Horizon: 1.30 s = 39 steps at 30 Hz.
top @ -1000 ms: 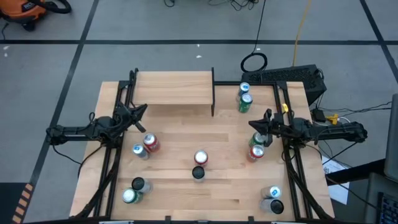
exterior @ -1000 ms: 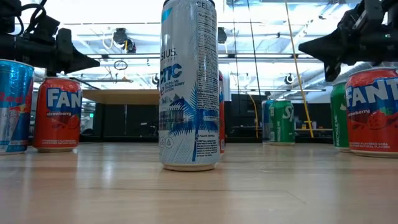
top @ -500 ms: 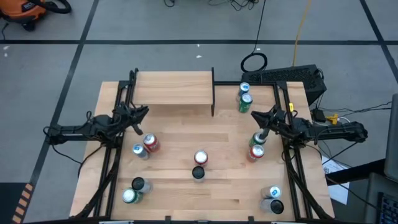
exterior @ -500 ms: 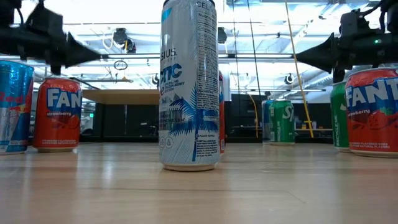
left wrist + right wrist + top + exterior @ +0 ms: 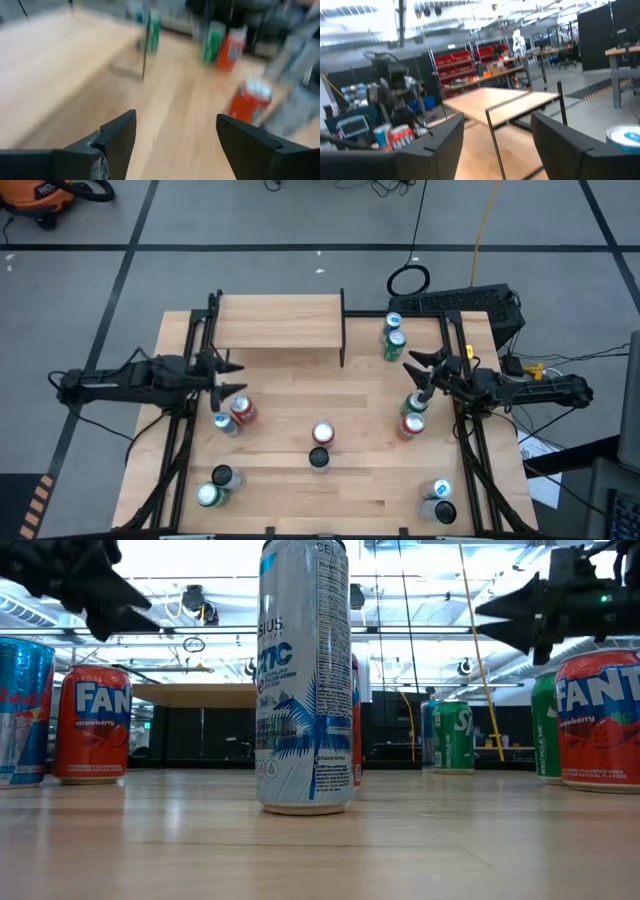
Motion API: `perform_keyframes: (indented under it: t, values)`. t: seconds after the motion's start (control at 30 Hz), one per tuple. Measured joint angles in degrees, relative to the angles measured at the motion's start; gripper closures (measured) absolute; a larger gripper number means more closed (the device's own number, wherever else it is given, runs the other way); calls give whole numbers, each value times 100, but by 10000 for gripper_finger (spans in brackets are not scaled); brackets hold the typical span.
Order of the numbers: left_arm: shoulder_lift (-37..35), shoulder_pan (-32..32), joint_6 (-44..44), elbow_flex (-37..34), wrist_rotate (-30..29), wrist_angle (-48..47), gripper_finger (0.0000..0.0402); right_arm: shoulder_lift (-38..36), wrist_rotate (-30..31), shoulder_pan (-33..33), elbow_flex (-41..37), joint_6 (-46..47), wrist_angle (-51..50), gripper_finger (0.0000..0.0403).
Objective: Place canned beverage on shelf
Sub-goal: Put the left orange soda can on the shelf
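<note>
Shelf [image 5: 277, 321] at far table edge, cans [image 5: 322, 434] scattered, both claws parted.

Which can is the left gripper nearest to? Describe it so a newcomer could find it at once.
Start at the shelf along the table's far edge and come toward the near edge from its left end to the open left gripper. Just past it two cans stand together. The one meant is the red strawberry Fanta can, the one toward the table's middle; the blue-and-silver can is its neighbour.

pale matt wood shelf [image 5: 275, 321] with black metal uprights, glossy metal cans [image 5: 305, 680], smooth wooden tabletop [image 5: 360, 480]
</note>
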Motion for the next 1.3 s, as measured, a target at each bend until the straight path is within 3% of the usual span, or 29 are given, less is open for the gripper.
perform_keyframes:
  t: [0.37, 0.63, 1.0, 1.3]
  values:
    - [1508, -414, -1279, 1173, 449, -2035, 125, 335, 60, -2, 0, 422, -209, 143]
    - [2229, -449, -1605, 1642, 798, -2383, 120, 727, 299, -4, 0, 550, -125, 139]
    - [3094, -449, -1610, 1642, 873, -2656, 38, 1256, 296, -4, 0, 571, -22, 139]
    - [3439, -449, -1732, 1642, 836, -2668, 31, 1463, 295, -4, 0, 571, 39, 139]
